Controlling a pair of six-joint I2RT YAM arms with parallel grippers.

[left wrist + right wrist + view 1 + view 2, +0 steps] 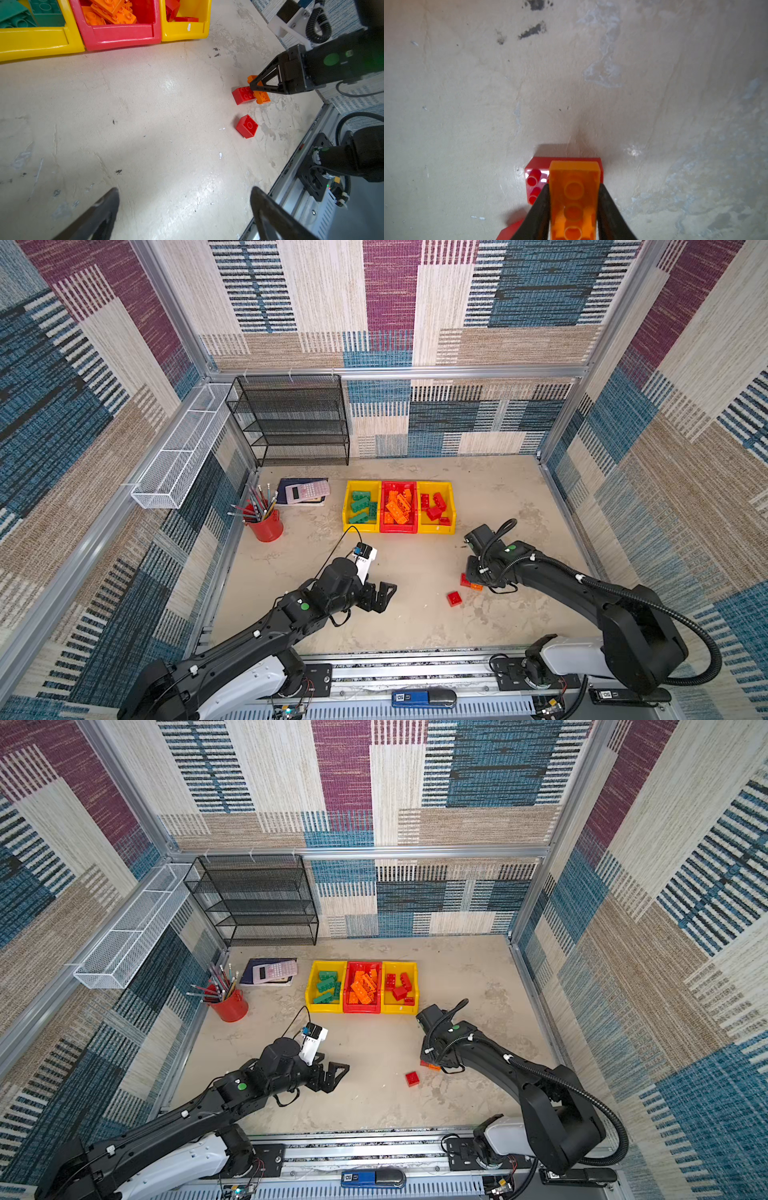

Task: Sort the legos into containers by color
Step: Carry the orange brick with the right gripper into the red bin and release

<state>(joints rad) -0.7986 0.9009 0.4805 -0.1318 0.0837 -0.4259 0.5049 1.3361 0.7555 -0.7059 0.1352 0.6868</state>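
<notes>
**Orange brick clamped, two red ones loose on the table**

Spread over a pale, scuffed table (415, 635): at back left a black mesh rack (291, 423), with a white wire basket (178, 452) hung on the side wall beside it. In front of the rack's right end, three bins set edge to edge: a yellow bin (348, 506) of green bricks (360, 504), a red bin (384, 526) of orange bricks (397, 508), and a second yellow bin (452, 510) of red bricks (434, 506). To their left, a red pencil cup (268, 529) and a pink calculator (307, 490) on a dark notebook (286, 485).

Masked in both top views by the right arm (561, 576): nearly all of the right gripper (573, 186), with only slivers of orange and red peeping out below the wrist. Plain from the wrist cameras, though: black fingers (538, 207) pressed shut against both long sides of an orange brick (574, 209), hollow underside up, its far end poking out past the fingertips. Touching that brick, a red brick (242, 95) on the table. Unclear whether the orange brick is lifted. Near the pair but apart, on the side toward the arms' bases, a red square brick (247, 126).

Over bare table, well apart from all three: the left gripper (184, 190), spread wide and holding nothing.
</notes>
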